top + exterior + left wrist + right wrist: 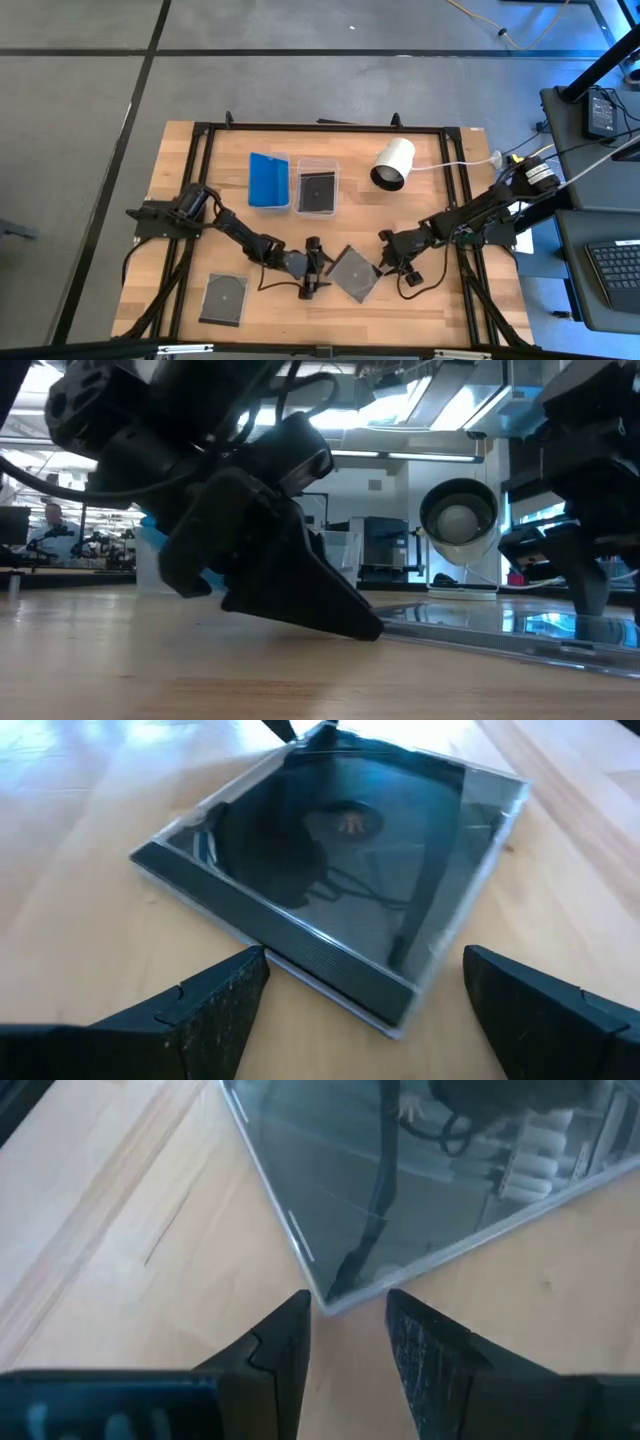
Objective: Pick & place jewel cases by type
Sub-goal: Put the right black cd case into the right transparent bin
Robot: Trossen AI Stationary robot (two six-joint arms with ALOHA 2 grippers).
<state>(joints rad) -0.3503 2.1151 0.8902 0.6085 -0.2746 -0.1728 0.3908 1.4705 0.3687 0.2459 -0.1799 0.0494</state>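
A dark jewel case (pixel 353 273) showing a disc lies flat on the table, turned like a diamond, between my two grippers. My left gripper (pixel 318 268) is at its left corner. The fingers stand open on either side of that corner (pixel 395 1015) without touching it. My right gripper (pixel 382 262) is at the case's right corner, fingers a little apart. A second dark case (pixel 223 298) lies flat near the front left. A blue case (pixel 268 180) and another dark case (pixel 317 190) lie in clear tubs at the back. My right gripper comes at the case slanting down from the table's right. The case's right corner (pixel 325 1302) sits at the mouth of the gap between the fingertips (pixel 298 1315). I cannot tell whether a finger touches it. The case lies flat on the table.
A white cylinder (pixel 393 164) with a dark end lies at the back right, a cable trailing from it. A black frame (pixel 320 127) runs around the work area. Bare wood lies along the front edge, between the two dark cases.
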